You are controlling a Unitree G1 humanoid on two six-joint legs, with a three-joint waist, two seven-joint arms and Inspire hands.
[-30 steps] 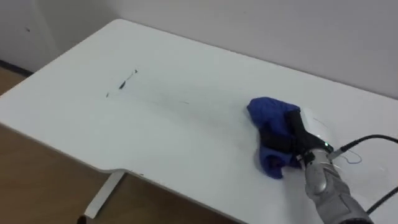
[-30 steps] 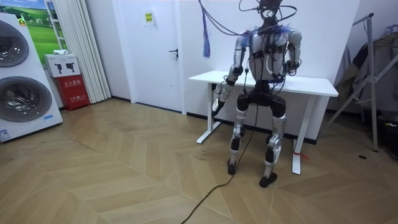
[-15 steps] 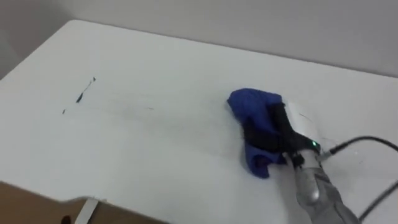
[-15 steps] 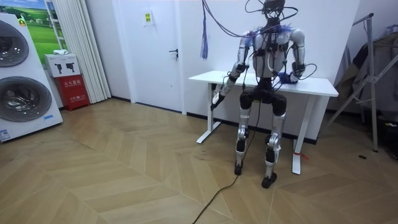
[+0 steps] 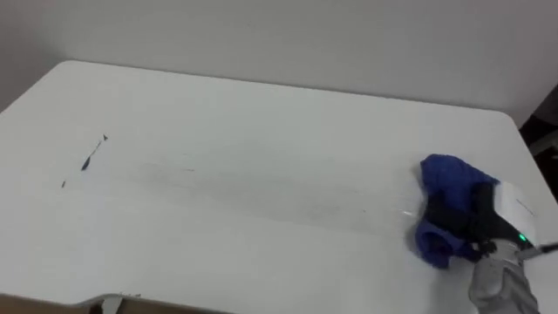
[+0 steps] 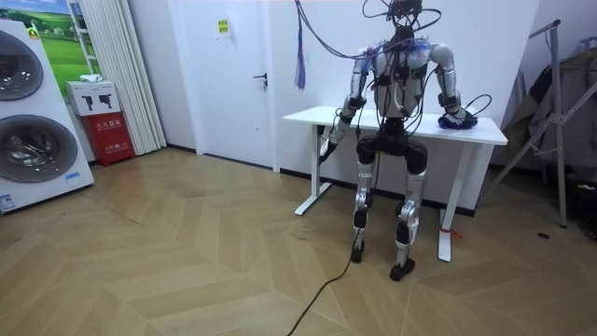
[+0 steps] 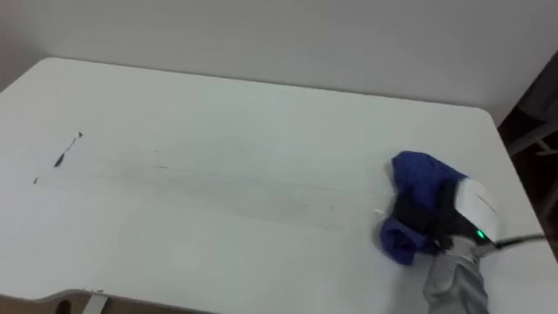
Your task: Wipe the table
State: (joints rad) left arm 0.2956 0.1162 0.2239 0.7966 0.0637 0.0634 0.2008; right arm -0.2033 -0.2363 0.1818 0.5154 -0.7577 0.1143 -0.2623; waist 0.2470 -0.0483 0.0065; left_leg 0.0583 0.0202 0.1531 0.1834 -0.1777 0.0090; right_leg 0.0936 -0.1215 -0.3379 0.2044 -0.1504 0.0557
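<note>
- Current state: the right hand (image 5: 491, 220) rests on the blue cloth (image 5: 443, 177) close to the right edge of the white table (image 5: 261, 105). Its dark fingers (image 5: 455, 221) are curled over the bunched fabric and clamp it against the surface.
- Run-off hazard: the cloth lies close to the right edge. A stroke carried any further to the right would likely push part of it over the edge, and it could drop to the floor.
- Missed soil: the dark marks (image 5: 90, 157) sit near the left edge, well apart from the cloth (almost the whole table lies between them). Strokes that stop short would leave the marks in place. The right arm may not reach them unless the robot shifts sideways.
- Poor contact: the cloth is crumpled, not spread flat, so its wiping face is small. Unwiped bands between passes are probable.
- Slip hazard: if downward pressure drops in mid-stroke, the fabric may roll out from under the fingers.
- Smear hazard: a single light pass may spread the marks instead of lifting them.
- Collision hazard: the left hand (image 6: 326, 152) hangs low in front of the front edge of the table, toward its left end. A forward step could knock it against that edge.
</note>
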